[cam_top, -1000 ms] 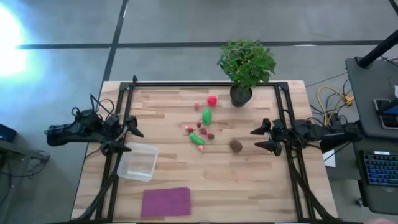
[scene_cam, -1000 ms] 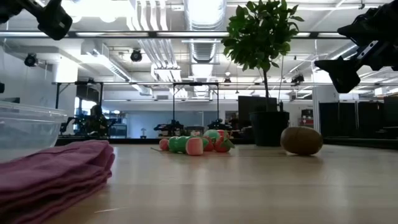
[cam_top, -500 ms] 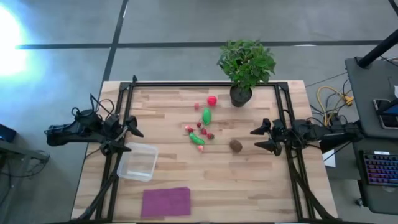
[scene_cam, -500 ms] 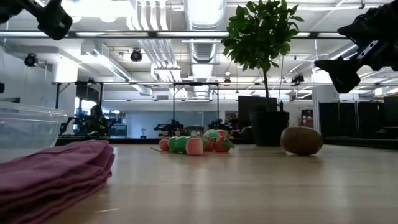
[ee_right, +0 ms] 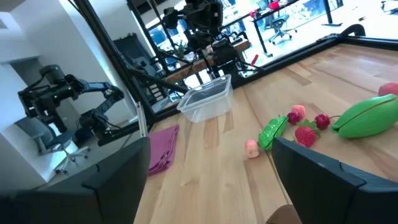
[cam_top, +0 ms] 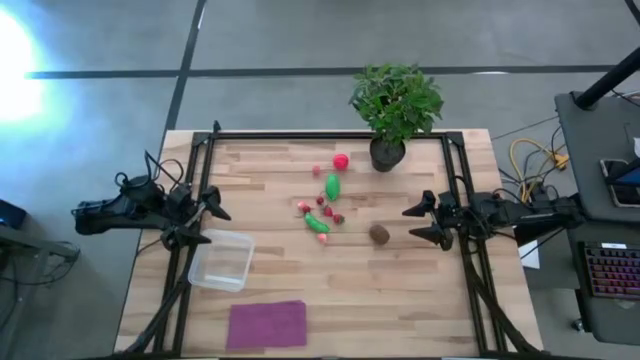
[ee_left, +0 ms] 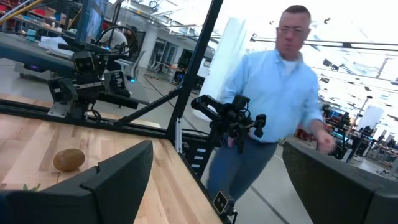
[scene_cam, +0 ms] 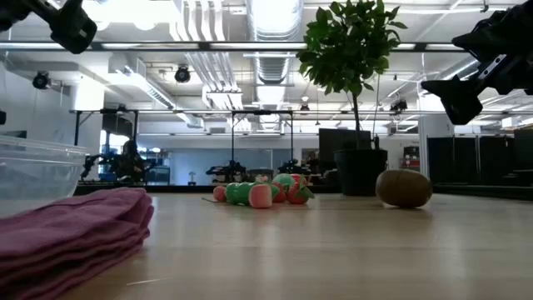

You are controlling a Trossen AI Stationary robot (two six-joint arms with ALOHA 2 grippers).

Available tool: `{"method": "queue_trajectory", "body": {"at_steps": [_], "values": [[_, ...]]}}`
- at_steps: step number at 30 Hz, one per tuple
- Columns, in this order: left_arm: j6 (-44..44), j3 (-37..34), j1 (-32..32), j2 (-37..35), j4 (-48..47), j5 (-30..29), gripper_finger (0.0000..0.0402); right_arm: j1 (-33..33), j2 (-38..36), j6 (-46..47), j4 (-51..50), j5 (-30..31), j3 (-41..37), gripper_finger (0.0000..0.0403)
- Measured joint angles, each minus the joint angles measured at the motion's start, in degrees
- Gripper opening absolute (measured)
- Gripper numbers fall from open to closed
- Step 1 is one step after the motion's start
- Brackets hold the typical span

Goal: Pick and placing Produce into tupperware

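Nothing has been placed: the tupperware [cam_top: 221, 260] is seen empty, all produce [cam_top: 325, 203] lies on the bench [cam_top: 400, 300], and the left pincer [cam_top: 212, 222] and right pincer [cam_top: 413, 222] are held wide open, empty.

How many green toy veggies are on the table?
2. An oval green one lies near the table's middle, below the red ball. A long green one lies just below it among small red pieces, which may hide more.

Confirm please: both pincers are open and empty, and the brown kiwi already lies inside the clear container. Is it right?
Not quite. The brown kiwi lies on the table, near the right pincer, as the high view shows. The clear container by the left pincer is empty. Both pincers are open and empty.
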Motion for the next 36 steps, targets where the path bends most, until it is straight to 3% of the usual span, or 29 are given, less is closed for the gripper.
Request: {"method": "queue_trajectory", "body": {"at_steps": [7, 12, 15, 17, 21, 26, 30, 36], "values": [[0.01, 0.0, 0.0, -0.01, 0.0, -0.01, 0.0345, -0.01, -0.06, 1.59, 5.85, 0.2, -0.02, 0.0325], [0.01, 0.0, 0.0, -0.02, 0.0, 0.02, 0.0345, -0.37, 0.48, 22.56, 12.1, 0.83, 0.13, 0.0325], [0.01, -0.01, 0.0, 0.01, 0.04, -0.01, 0.0345, -0.44, 0.76, 33.58, 13.72, -4.4, -0.15, 0.0325], [0.01, 0.0, 0.0, 0.05, -0.02, 0.02, 0.0345, -0.29, 0.59, 37.36, 16.01, -4.69, 0.02, 0.0325], [0.0, 0.0, 0.02, 0.01, -0.01, 0.02, 0.0345, -0.26, 0.77, 35.87, 20.81, 4.73, -0.03, 0.0325], [0.01, -0.01, 0.07, 0.07, 0.0, 0.01, 0.0345, -0.33, 0.77, 34.25, 28.88, 25.4, -0.04, 0.0325], [0.01, 0.0, 0.07, 0.07, 0.0, 0.02, 0.0345, -0.25, 1.29, 29.34, 30.31, 25.98, 0.05, 0.0325], [0.0, 0.0, 0.07, 0.01, 0.0, 0.02, 0.0345, -0.25, 6.42, 32.46, 26.44, 32.35, -0.02, 0.0325]]}}
